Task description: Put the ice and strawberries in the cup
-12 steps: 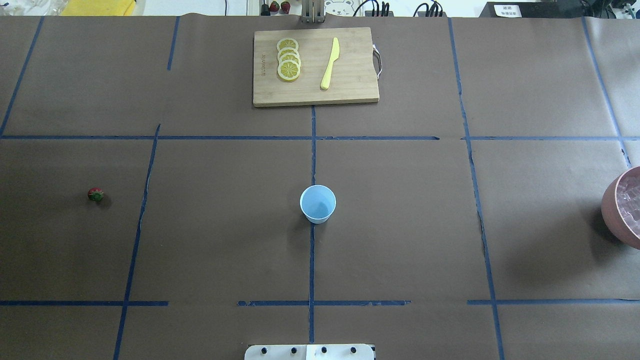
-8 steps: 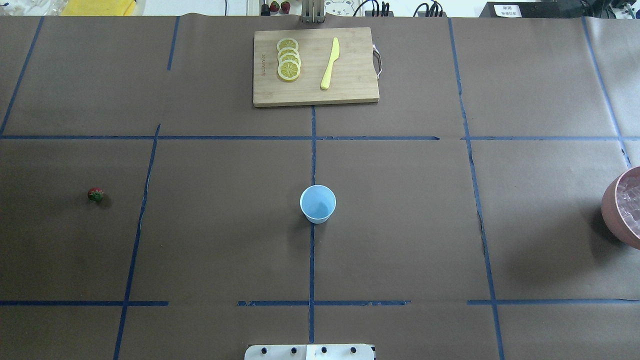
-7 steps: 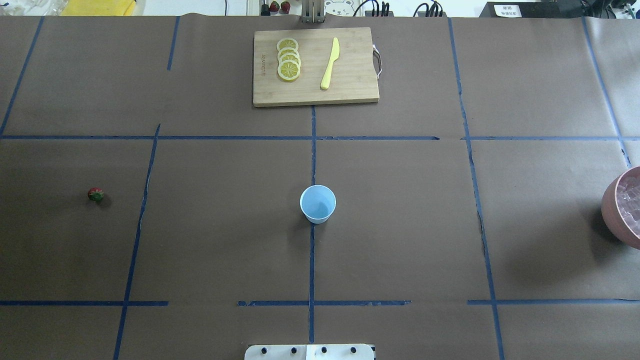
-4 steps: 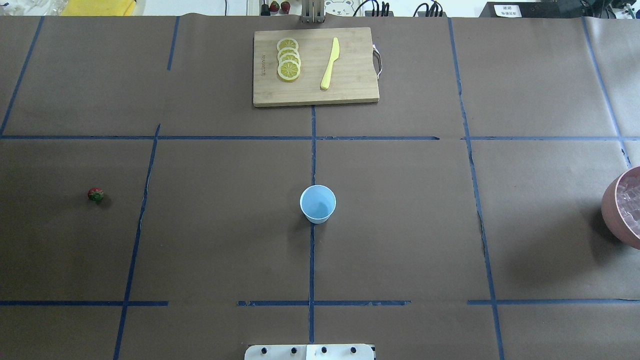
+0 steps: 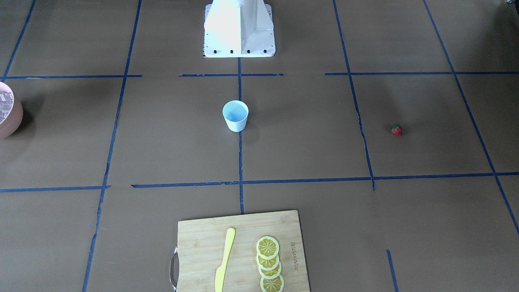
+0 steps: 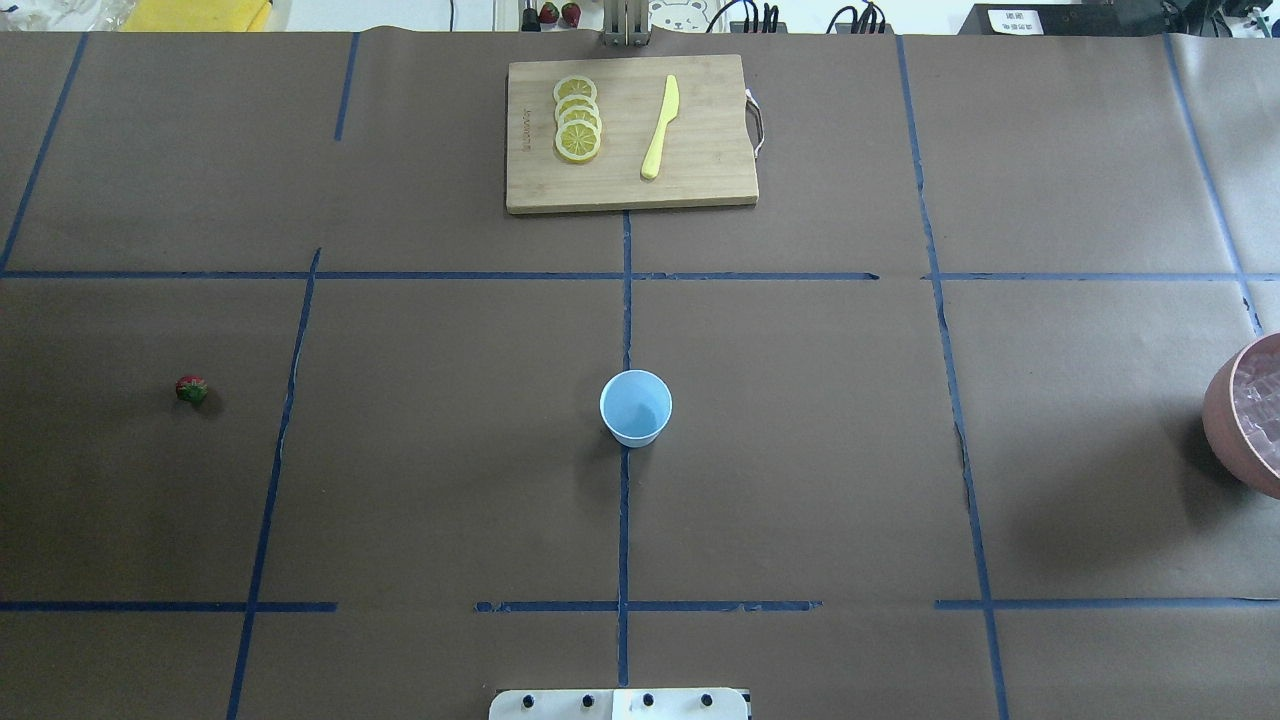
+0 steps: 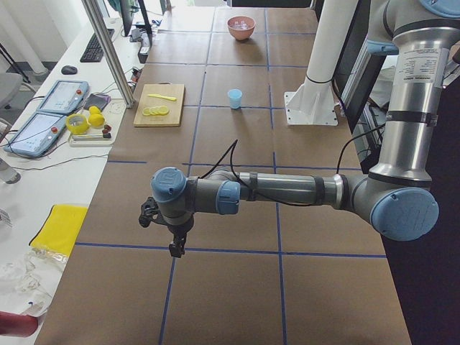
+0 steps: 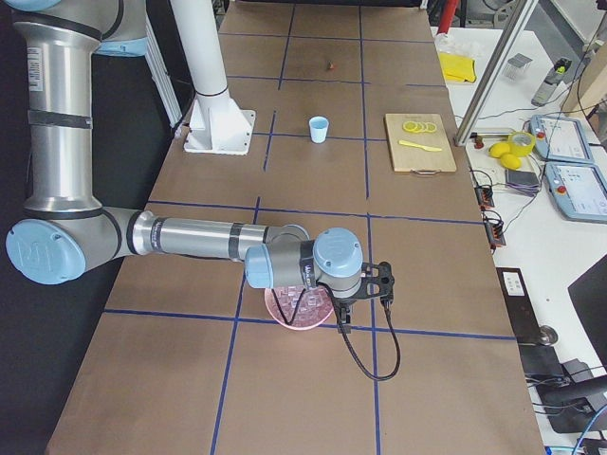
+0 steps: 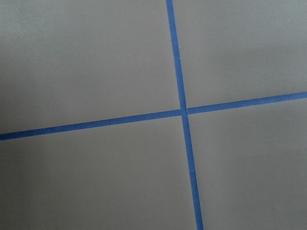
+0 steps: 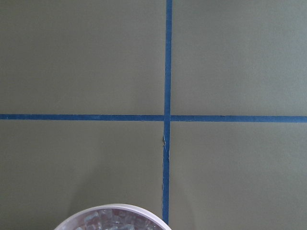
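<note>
— Where's the left arm (image 7: 287,190)?
— Stretched level across the middle of the left-side view, elbow at the right. The left gripper (image 7: 175,244) hangs down at centre left.
— Open?
— Too small to tell.
— And the right arm (image 8: 190,237)?
— Mirrored in the right-side view, with the right gripper (image 8: 343,318) pointing down at lower centre. Its jaws are unreadable too.

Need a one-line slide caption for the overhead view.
Empty pale-blue cup mid-table, strawberry far left, bowl of ice at right edge, lemon slices and yellow knife on cutting board beyond.
</note>
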